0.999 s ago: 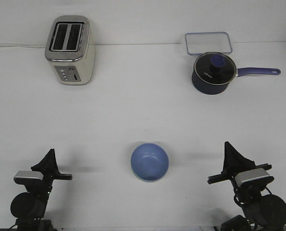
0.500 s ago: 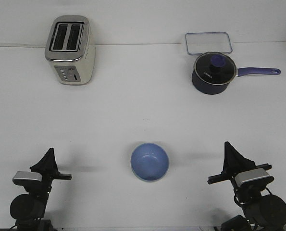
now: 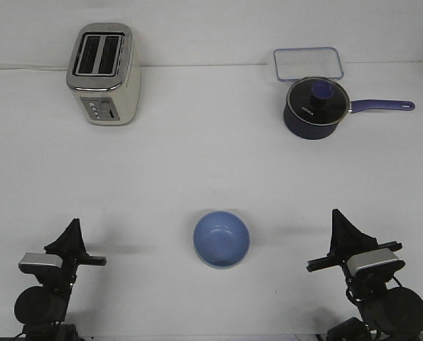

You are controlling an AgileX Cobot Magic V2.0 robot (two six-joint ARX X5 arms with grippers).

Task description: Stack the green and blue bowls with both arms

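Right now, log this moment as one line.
blue bowl: upright, table centre, green rim beneath | left tool: shut, empty | right tool: shut, empty

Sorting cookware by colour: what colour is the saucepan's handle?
Purple-blue, like its lid knob; the saucepan shows only in the front view.

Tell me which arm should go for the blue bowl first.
Neither has a clear edge. The blue bowl sits about midway between the left gripper and the right gripper, both back near the table's front edge. The right looks marginally closer, so I'd lean right. No green bowl is visible as a separate object.
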